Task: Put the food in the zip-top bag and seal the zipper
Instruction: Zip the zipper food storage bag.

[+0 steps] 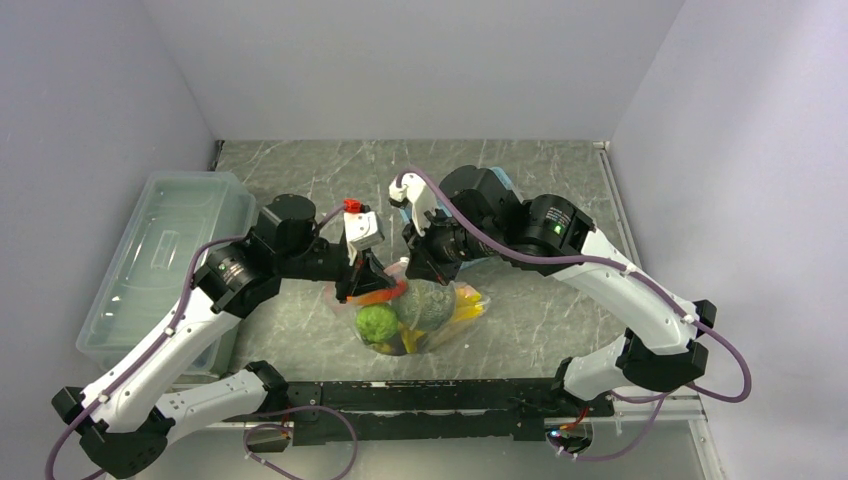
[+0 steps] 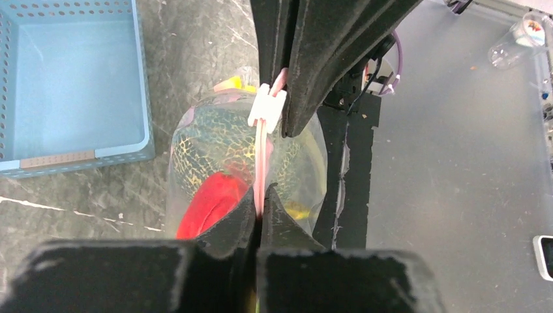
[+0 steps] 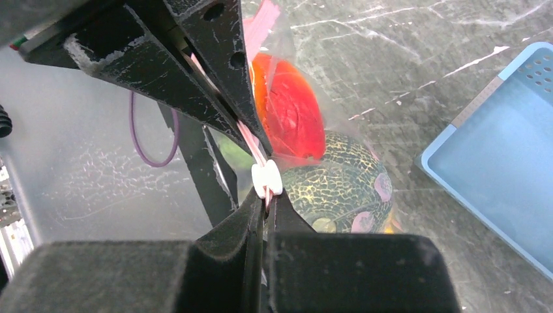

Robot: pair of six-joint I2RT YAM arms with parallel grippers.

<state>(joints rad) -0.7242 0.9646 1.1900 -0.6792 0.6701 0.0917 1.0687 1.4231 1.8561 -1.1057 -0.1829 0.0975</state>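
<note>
The clear zip-top bag (image 1: 425, 320) hangs just above the table with the food inside: a lime-green fruit (image 1: 377, 323), a dark green netted fruit (image 2: 215, 140), a red-orange fruit (image 3: 293, 111) and something yellow (image 1: 467, 305). The pink zipper (image 2: 261, 156) stretches taut between both grippers. My left gripper (image 2: 261, 195) is shut on one end of the strip. My right gripper (image 3: 266, 202) is shut on the strip just behind the white slider (image 3: 267, 179). In the top view the two grippers (image 1: 365, 285) (image 1: 415, 265) nearly meet over the bag's mouth.
A light-blue perforated basket (image 2: 72, 85) stands on the grey marbled table beyond the bag. A large translucent bin (image 1: 160, 260) sits at the left. A black rail (image 1: 430, 395) runs along the near edge.
</note>
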